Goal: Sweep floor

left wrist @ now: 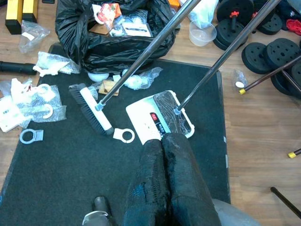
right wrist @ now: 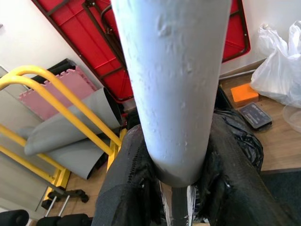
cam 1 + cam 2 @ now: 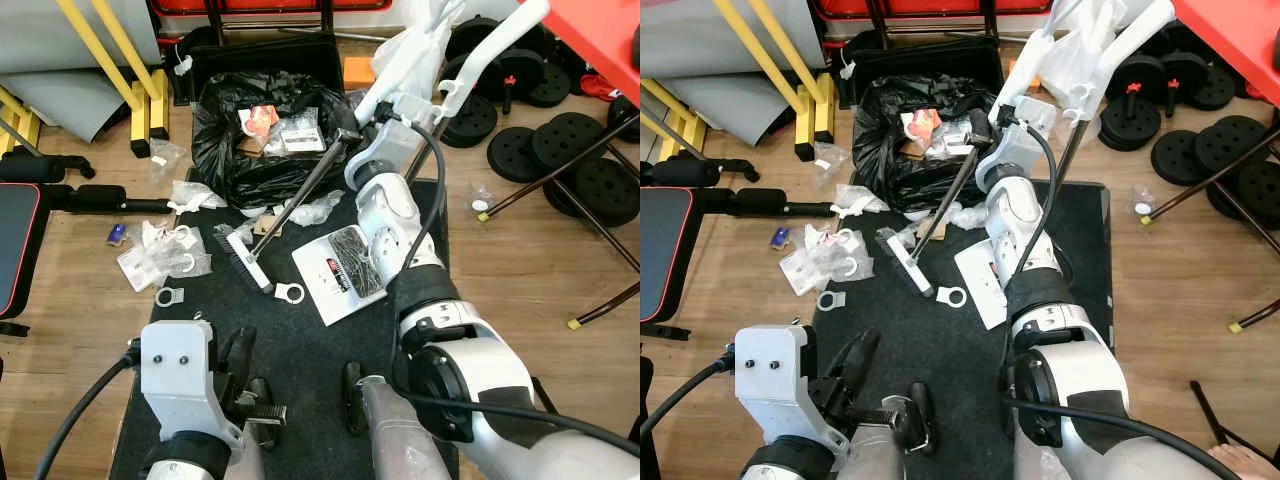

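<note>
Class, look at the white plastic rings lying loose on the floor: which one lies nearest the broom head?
The white ring on the black mat, just beside the end of the broom head. The other loose ring lies farther left at the mat's edge.

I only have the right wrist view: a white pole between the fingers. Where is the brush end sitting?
Observer: The right gripper is clamped on the broom handle. The broom head rests on the black mat, just left of the dustpan.
Operator: Anything left to sweep?
Observer: Yes, plastic packets lie on the wood floor left of the mat.
Operator: And the left arm?
Observer: The left gripper is low over the mat's near end, fingers shut, holding nothing.
</note>
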Tool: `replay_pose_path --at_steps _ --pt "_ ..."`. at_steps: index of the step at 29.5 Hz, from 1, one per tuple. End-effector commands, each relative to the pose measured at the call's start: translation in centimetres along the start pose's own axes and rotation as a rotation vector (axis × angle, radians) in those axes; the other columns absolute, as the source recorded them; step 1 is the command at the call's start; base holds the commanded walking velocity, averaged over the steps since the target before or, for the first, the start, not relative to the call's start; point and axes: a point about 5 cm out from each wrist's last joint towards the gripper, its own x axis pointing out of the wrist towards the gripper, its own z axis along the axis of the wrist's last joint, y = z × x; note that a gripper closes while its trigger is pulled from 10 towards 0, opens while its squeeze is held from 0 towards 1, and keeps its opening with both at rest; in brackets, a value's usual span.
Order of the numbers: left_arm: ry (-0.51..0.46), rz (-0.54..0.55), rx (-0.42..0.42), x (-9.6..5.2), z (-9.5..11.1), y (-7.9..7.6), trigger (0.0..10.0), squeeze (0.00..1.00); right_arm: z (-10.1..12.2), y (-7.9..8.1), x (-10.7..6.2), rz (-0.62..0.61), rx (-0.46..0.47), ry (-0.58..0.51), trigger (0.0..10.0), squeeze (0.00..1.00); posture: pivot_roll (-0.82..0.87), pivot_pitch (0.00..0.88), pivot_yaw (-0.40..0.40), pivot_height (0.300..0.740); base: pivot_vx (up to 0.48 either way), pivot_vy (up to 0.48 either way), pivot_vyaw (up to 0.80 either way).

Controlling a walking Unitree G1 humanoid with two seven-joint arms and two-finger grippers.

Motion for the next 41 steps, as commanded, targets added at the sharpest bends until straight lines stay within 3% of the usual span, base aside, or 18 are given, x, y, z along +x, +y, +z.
replay_pose_path --at_steps 1,6,16,27,39,41 --pt "0.029 0.018 -0.015 -0.1 -0.3 -0.3 10.0 0.00 0.5 1.0 0.3 0.005 0.064 -0.005 10.0 0.00 0.02 0.434 -0.012 0.740 0.000 0.000 0.00" --pt "0.027 0.018 -0.015 0.0 -0.4 -0.3 10.0 0.00 0.9 1.1 0.5 -0.001 0.084 -0.003 10.0 0.00 0.01 0.433 -0.012 0.740 0.000 0.000 0.00" --pt "0.023 0.019 -0.017 0.2 -0.4 -0.2 10.0 0.00 1.2 0.7 1.0 -0.041 0.025 0.058 10.0 0.00 0.01 0.427 -0.012 0.740 0.000 0.000 0.00" --pt "0.021 0.018 -0.016 0.5 -0.5 -0.1 10.0 0.00 2.2 2.3 1.5 0.023 0.027 0.121 10.0 0.00 0.00 0.414 -0.012 0.740 0.000 0.000 0.00" --pt "0.020 0.020 -0.017 0.7 -0.6 -0.1 10.0 0.00 2.3 2.0 1.6 -0.002 -0.058 0.151 10.0 0.00 0.00 0.404 -0.012 0.740 0.000 0.000 0.00" --pt "0.020 0.020 -0.018 0.7 -0.7 -0.1 10.0 0.00 2.8 1.9 1.7 -0.007 -0.106 0.145 10.0 0.00 0.00 0.400 -0.015 0.740 0.000 0.000 0.00"
